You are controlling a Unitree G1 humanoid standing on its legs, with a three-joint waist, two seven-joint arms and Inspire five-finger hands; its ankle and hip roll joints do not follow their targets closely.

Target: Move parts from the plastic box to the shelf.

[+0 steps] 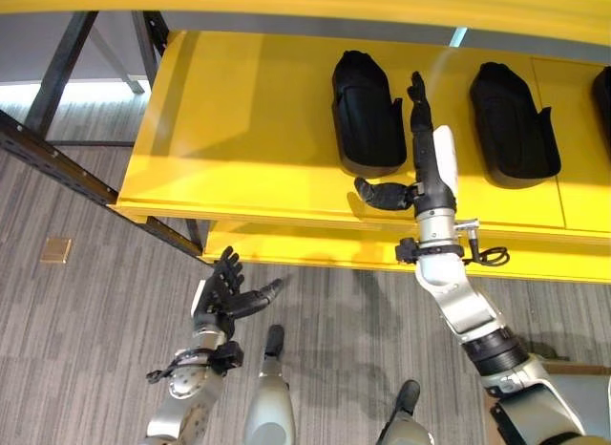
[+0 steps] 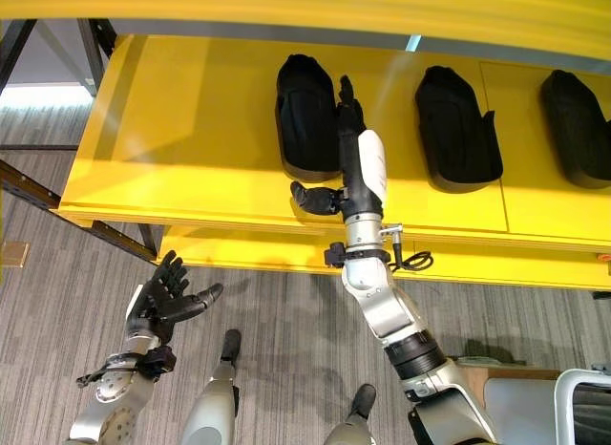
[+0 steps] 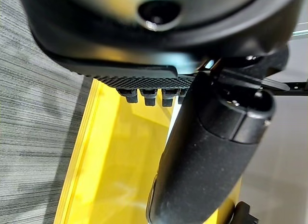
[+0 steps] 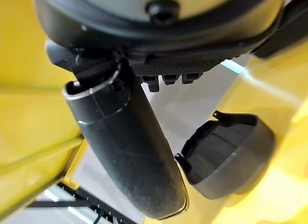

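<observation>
A yellow shelf (image 1: 239, 130) stretched across the upper part of the head views, above a grey striped carpet floor (image 1: 86, 349); three black moulded parts lay flat on it in a row, well apart from one another: the left part (image 2: 305, 116), the middle part (image 2: 456, 128) and the right part (image 2: 578, 128). The right hand (image 1: 425, 163) reached up over the shelf's front edge, its fingers straight and its thumb spread out to the side, holding nothing; it lay just beside the left part's right edge, and whether it touched could not be told. The left hand (image 1: 224, 292) hung low over the floor, below the shelf, fingers spread wide and empty. A small tan square (image 1: 55, 249) lay on the floor at the left.
</observation>
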